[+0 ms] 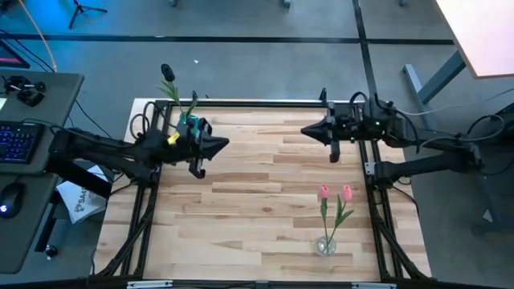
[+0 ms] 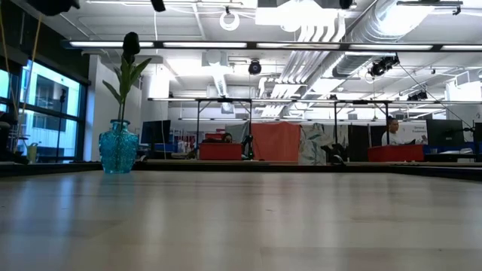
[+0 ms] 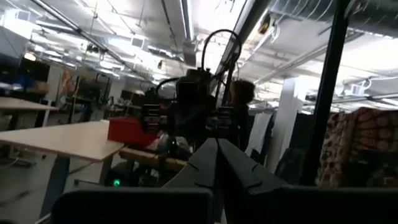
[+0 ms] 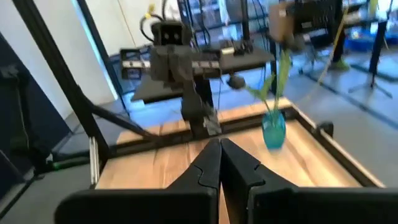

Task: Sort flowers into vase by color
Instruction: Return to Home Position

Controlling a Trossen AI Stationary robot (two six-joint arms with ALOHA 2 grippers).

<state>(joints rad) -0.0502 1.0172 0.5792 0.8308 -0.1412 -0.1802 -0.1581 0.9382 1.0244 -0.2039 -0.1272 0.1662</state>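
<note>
Pink tulips (image 1: 324, 193) stand in a seemingly clear glass vase (image 1: 325, 246).

Industrial lab hall, exposed ducts (image 2: 316, 34) (strip lights (image 2: 181, 45))

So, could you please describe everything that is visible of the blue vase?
The blue vase is small and round-bellied with a narrower neck. It looks like see-through turquoise glass with a bumpy surface. It stands upright on the wooden table, in the corner on the left arm's side. It holds at least one dark-headed flower with green leaves, which rises well above it. In the low view nothing else touches it.
</note>
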